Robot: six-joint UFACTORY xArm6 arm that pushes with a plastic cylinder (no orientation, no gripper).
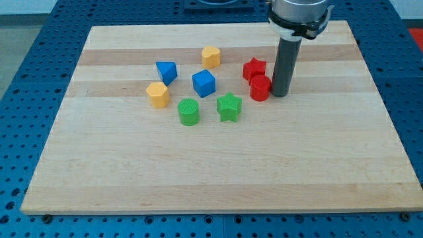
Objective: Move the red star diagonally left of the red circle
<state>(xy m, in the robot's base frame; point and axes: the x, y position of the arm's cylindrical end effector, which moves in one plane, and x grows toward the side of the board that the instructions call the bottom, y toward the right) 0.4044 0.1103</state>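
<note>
my tip (279, 94) stands on the table (218, 165) in the upper right of the frame, touching the right side of the red circle (260, 88). the tool is a bare rod, holding nothing. the red star (254, 69) sits just above the red circle, touching it. left of the pair lie a blue cube (204, 83), a green star (229, 107), a green cylinder (188, 112), a yellow block (211, 56), a blue triangular block (166, 71) and a yellow hexagon (158, 94).
</note>
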